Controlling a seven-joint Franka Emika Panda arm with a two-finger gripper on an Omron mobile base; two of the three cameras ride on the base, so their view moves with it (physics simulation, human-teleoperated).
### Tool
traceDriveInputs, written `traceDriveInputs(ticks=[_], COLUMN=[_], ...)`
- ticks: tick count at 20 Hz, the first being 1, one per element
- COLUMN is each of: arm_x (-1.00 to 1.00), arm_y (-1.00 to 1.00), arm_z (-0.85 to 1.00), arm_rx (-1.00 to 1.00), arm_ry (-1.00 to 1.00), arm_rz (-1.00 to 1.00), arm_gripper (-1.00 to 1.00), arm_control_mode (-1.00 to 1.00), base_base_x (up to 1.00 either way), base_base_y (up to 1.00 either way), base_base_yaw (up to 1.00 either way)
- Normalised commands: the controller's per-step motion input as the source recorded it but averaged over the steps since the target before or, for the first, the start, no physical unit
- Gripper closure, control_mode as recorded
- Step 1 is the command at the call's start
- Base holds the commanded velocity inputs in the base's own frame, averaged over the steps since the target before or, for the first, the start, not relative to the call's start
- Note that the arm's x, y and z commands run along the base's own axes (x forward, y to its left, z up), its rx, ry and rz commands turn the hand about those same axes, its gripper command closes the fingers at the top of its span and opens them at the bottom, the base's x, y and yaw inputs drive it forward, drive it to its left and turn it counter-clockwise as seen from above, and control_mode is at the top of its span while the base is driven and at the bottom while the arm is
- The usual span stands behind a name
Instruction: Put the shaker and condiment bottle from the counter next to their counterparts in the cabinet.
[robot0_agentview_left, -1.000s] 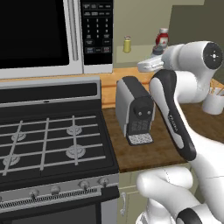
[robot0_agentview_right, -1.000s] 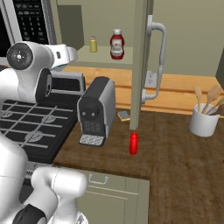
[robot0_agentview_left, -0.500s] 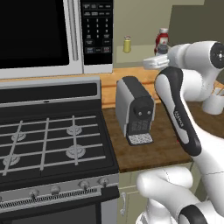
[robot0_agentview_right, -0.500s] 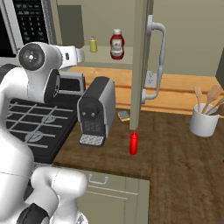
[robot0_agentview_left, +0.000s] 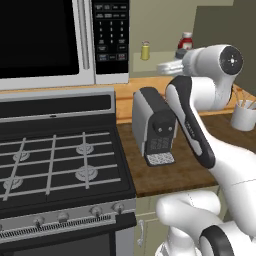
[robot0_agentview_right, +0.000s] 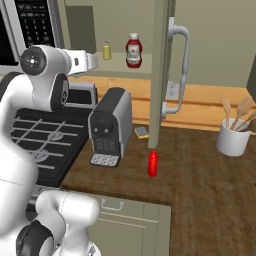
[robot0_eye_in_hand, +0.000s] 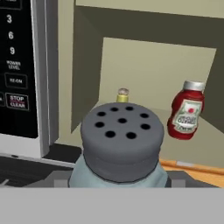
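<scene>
Since a moment ago the arm has barely moved; the wrist was already up at the front of the shelf (robot0_agentview_right: 117, 71) and has only shifted slightly. Its elbow is folded high above the worktop (robot0_agentview_right: 210, 180), the upper link dropping steeply to the base.

From the hand's own camera, the tool (robot0_eye_in_hand: 120, 181) is clamped on the shaker (robot0_eye_in_hand: 121, 146), whose grey perforated cap sits upright and close to the lens, the pale blue body just showing beneath it. Beyond the cap stand the yellow shaker (robot0_eye_in_hand: 123, 95) and, to its right, the wide red bottle (robot0_eye_in_hand: 187, 110) with white cap and label, both on the shelf and well apart from each other.

Down on the worktop, the condiment bottle (robot0_agentview_right: 153, 163) stands upright just below the edge of the open olive door (robot0_agentview_right: 161, 70), near the coffee machine. A white utensil holder (robot0_agentview_right: 233, 141) sits off at the far end.
</scene>
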Motion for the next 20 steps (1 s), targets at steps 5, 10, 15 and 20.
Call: traceDriveInputs(ticks=[5,10,15,20], arm_x=[0.07,0.36,0.51,0.34], arm_y=[0.04,0.00,0.00,0.00], arm_z=[-0.02,-0.02,0.00,0.00], arm_rx=[0.00,0.00,0.00,0.00], arm_ry=[0.00,0.04,0.12,0.08], arm_rz=[-0.02,0.00,0.00,0.00], arm_gripper=[1.00,1.00,1.00,1.00], arm_control_mode=[-1.00,-1.00,-1.00,-1.00], base_base_x=[0.00,0.00,0.00,0.00], base_base_y=[0.00,0.00,0.00,0.00], base_base_yaw=[0.00,0.00,0.00,0.00])
